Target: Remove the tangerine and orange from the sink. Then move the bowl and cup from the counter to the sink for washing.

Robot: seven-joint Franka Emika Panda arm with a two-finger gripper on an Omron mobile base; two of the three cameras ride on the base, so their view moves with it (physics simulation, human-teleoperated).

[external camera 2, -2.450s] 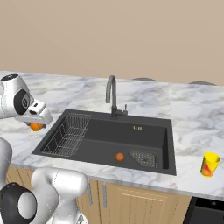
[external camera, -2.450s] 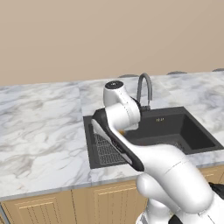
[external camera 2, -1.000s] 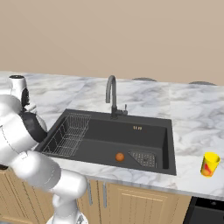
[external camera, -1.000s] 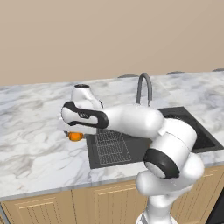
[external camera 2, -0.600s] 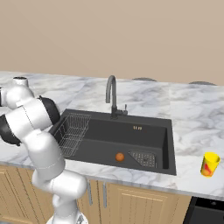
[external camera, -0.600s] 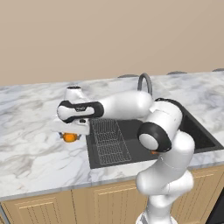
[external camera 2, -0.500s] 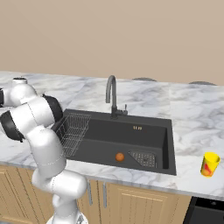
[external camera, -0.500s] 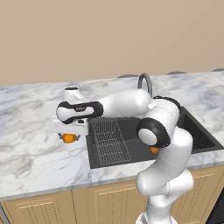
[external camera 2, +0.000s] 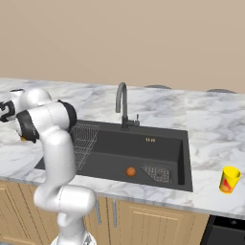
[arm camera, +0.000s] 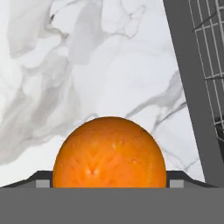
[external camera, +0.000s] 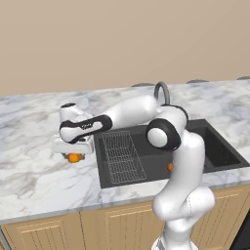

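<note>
Arm swung from over the sink (external camera: 215, 151), out toward 9 o'clock, to the counter (external camera: 29, 171) just beside the sink's left rim. The orange fruit (external camera: 73, 157) it carried then now hangs low over the marble in the gripper (external camera: 73, 152), jaws spread wide either side of it. Over the last half second, only slight settling.

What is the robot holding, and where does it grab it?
An orange fruit sits between the fingers, at its sides, by the counter.
</note>
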